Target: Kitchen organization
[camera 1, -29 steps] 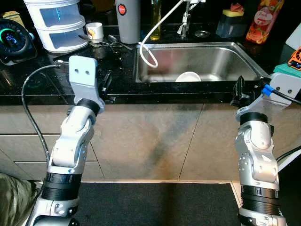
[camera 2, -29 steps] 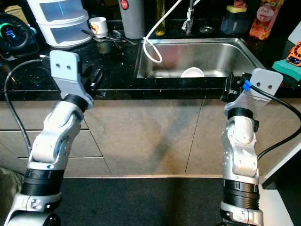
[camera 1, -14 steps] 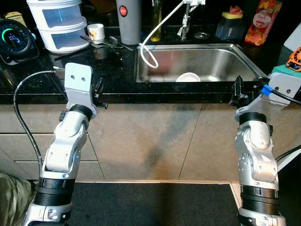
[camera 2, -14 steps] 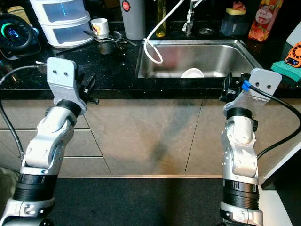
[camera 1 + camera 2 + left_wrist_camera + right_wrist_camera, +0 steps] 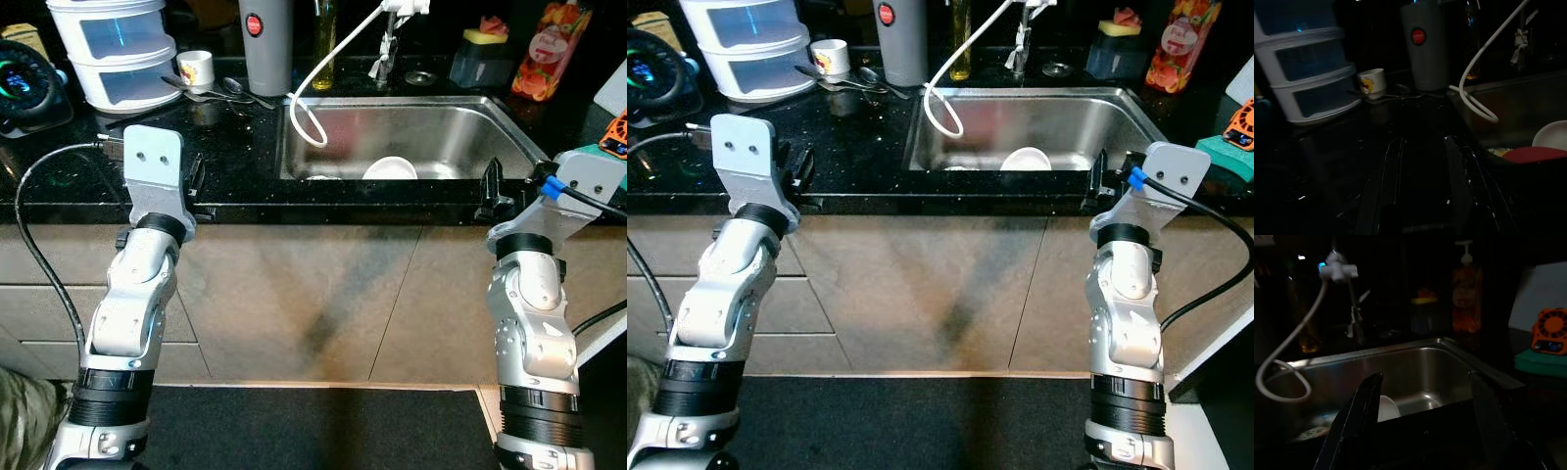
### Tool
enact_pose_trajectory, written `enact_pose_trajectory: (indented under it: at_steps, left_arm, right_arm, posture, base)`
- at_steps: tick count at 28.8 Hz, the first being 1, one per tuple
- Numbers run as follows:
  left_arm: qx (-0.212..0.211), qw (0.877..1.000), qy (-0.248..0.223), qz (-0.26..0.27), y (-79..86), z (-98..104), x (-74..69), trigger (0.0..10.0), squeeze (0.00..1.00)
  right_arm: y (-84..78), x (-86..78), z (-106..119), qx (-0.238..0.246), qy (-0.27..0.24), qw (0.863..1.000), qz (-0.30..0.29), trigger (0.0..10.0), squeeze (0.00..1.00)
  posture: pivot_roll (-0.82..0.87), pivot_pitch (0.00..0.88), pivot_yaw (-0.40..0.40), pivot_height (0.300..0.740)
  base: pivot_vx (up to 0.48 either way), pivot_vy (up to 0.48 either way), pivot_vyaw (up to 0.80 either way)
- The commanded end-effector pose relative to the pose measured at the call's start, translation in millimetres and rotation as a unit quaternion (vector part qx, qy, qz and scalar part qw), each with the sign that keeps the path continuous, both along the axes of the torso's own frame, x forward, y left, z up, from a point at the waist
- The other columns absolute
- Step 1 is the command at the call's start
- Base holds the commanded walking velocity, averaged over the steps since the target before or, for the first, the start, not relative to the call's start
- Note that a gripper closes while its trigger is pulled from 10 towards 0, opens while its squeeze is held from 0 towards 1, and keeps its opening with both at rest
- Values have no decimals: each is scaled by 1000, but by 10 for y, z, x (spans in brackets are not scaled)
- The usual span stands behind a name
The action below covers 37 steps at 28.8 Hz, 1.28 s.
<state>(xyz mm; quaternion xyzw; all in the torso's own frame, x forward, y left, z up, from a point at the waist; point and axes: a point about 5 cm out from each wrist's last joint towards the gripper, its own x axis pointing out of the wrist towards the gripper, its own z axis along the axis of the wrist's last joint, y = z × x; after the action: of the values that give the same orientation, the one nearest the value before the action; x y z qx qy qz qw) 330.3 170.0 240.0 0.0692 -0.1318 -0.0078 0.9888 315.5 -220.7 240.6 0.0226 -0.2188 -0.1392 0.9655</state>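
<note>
Your left gripper [image 5: 1422,181] hovers over the black counter [image 5: 235,147], fingers parted and empty. Your right gripper [image 5: 1425,416] sits at the sink [image 5: 490,113] front edge, fingers spread wide, empty. A white bowl [image 5: 390,168] lies in the sink; something red beside it in the dark left wrist view is possibly a lid.

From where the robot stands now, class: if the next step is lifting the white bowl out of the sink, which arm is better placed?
Probably the right. The right gripper sits open at the sink's front edge, near the white bowl. The left gripper is over the black counter, left of the sink and farther from the bowl.
</note>
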Motion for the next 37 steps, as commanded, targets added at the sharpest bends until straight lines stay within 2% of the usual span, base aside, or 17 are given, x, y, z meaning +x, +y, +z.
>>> enact_pose_trajectory:
  at_steps: [1,20,25,37]
  left_arm:
    - [5,1000,-3,4,3,6,11,10000,0]
    - [7,1000,-7,-7,-33,18,14,10000,0]
    - [8,1000,-9,-12,-67,19,-4,10000,0]
    - [2,1000,-7,0,-28,54,8,10000,0]
  right_arm:
    - [16,-2,7,-1,-2,1000,4,10000,0]
    - [13,7,15,-2,-3,1000,4,10000,0]
    - [16,6,13,-2,-3,1000,6,10000,0]
    - [39,20,21,-3,-4,1000,11,10000,0]
  posture:
    - [94,35,20,740]
    - [94,30,21,740]
    - [93,24,21,740]
    - [96,24,18,740]
  base:
    - [480,0,0]
    - [372,0,0]
    - [0,0,0]
    - [0,0,0]
